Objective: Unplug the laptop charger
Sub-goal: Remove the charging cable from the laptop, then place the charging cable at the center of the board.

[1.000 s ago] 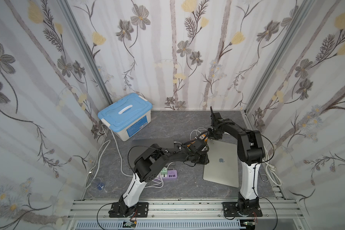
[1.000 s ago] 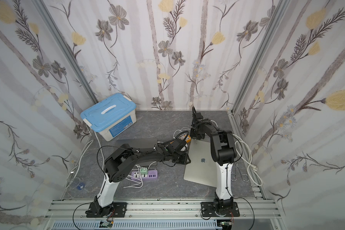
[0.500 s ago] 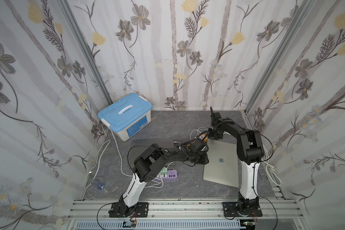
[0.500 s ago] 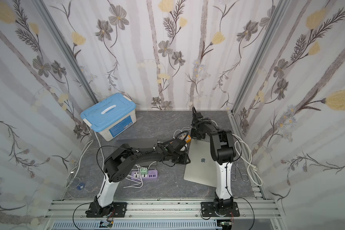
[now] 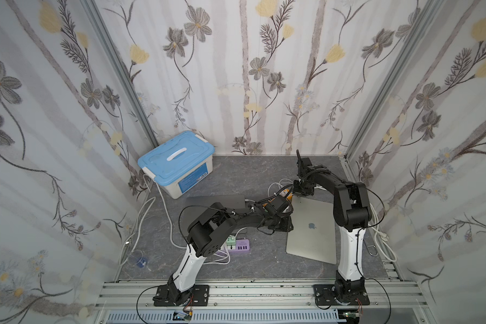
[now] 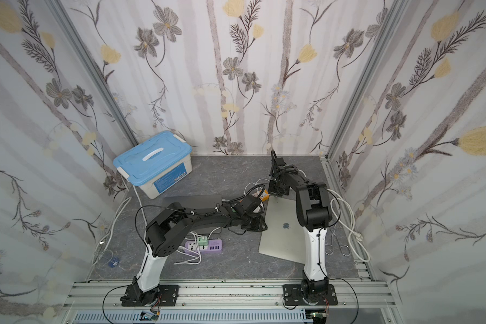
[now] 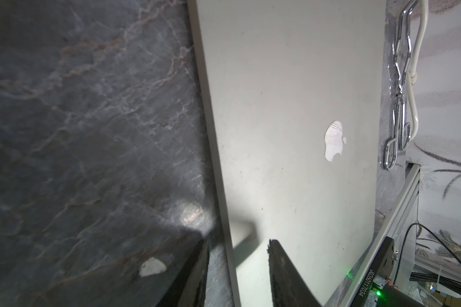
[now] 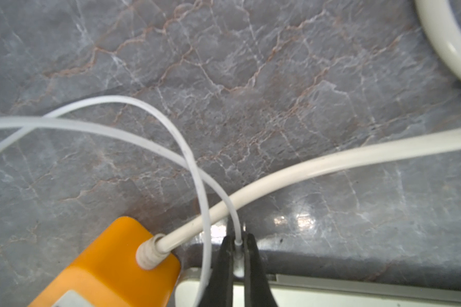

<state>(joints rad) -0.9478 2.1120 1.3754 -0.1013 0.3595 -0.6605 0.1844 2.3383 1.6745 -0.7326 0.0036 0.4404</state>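
Black right claw (image 8: 238, 255) has just pinched shut on the thin white charger plug (image 8: 238, 245) at the closed silver laptop's (image 5: 312, 227) far edge, ready for pulling, while the left claw (image 7: 237, 273) stays narrowed, straddling that laptop's near side edge.

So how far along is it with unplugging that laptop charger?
Done: the left gripper is part open, straddling the silver laptop's side edge, and the right gripper has closed on the thin white charger cable's plug at the laptop's far edge. In hand: that grip, plug not yet drawn out. Left: pulling the plug away from the laptop; nothing shows it free yet.
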